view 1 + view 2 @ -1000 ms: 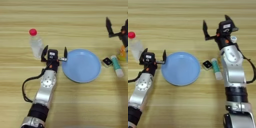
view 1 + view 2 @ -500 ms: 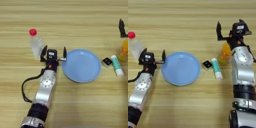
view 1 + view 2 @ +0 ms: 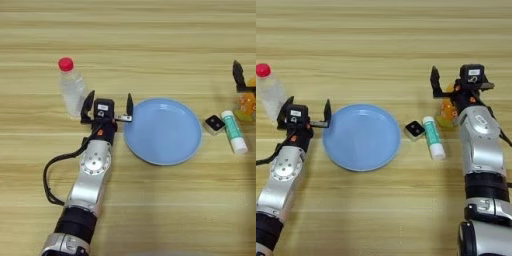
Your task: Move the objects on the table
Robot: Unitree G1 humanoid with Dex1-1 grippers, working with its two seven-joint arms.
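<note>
A round blue plate point(image 3: 362, 137) lies in the middle of the table point(image 3: 381, 45). To its left stands a clear red-capped bottle point(image 3: 72, 89). My left gripper point(image 3: 109, 103) rests open between that bottle and the plate's rim, holding nothing. Right of the plate lie a small black square item point(image 3: 414, 130) and a teal tube with white ends. Beyond the tube stands a short orange bottle point(image 3: 446, 113), partly hidden by my right wrist. My right gripper point(image 3: 462, 86) is open just above and behind it. I cannot tell whether it touches the bottle.
My left forearm point(image 3: 92, 170) and its black cable run from the near edge up to the plate's left side. The right forearm point(image 3: 482, 150) comes up along the right side. Bare wood stretches across the far half of the table.
My right gripper has swung right and come nearer and lower, from the far middle to just over the orange bottle. The left arm and all the objects have stayed put.
</note>
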